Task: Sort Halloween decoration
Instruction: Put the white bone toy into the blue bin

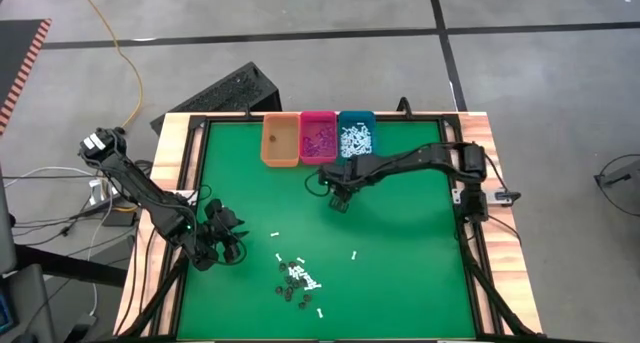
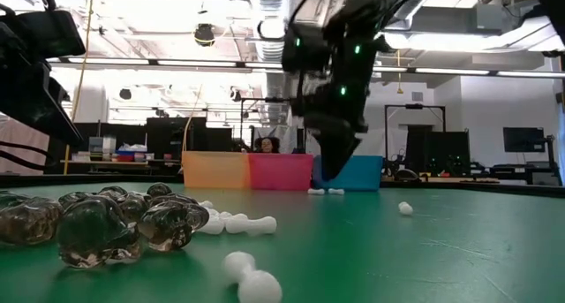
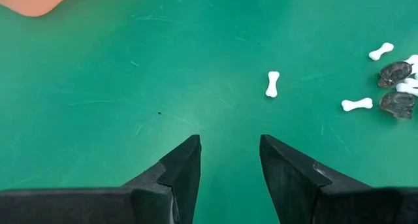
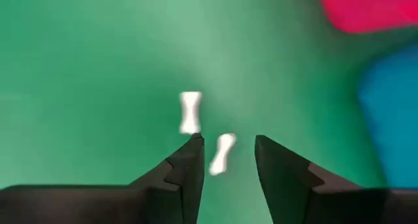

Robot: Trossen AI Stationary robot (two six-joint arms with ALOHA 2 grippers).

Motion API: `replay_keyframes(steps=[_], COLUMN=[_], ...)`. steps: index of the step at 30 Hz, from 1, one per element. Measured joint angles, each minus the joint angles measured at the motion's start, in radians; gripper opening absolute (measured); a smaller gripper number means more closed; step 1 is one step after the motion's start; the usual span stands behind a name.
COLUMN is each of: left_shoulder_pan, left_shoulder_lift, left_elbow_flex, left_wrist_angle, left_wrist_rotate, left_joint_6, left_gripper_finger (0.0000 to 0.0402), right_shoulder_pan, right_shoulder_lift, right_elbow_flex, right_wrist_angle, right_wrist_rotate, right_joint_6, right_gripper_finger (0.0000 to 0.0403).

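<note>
High view: right gripper (image 1: 341, 200), fingers parted and empty, hovers on the green mat (image 1: 400, 263) near the teal bin (image 1: 356, 135). Two white bone pieces (image 4: 190, 112) lie just below it. Left gripper (image 1: 222, 245), also parted and empty, waits beside the scattered pile of pieces (image 1: 297, 280).

I work in a large open lab: beyond my green table (image 2: 459, 241) run ceiling ducts (image 2: 265, 7), strip lights, benches of dark monitors (image 2: 521, 140) and a seated person (image 2: 264, 145), with taped concrete floor (image 1: 540, 73) around the table's edges.

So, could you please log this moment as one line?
right end effector: open, over white bones | left end effector: open, idle | teal bin: bones inside
</note>
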Motion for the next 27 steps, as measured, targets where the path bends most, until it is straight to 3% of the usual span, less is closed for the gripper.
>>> replay_keyframes(steps=[11, 23, 27], left_shoulder_pan=[-0.001, -0.001, -0.001], left_shoulder_lift=[0.0, 0.0, 0.0], left_elbow_flex=[0.0, 0.0, 0.0], left_wrist_angle=[0.0, -0.003, -0.003], left_wrist_rotate=[0.024, 0.022, 0.023], left_joint_6=[-0.004, -0.002, -0.004], left_gripper_finger=[0.0148, 0.0148, 0.0148], right_shoulder_pan=[-0.062, -0.046, -0.045], right_shoulder_lift=[0.086, 0.079, 0.079], right_elbow_flex=[0.005, 0.002, 0.002], right_wrist_angle=[-0.009, -0.018, -0.02], right_wrist_rotate=[-0.096, -0.086, -0.086], right_joint_6=[-0.023, -0.018, -0.018], right_gripper_finger=[0.0157, 0.0017, 0.0022])
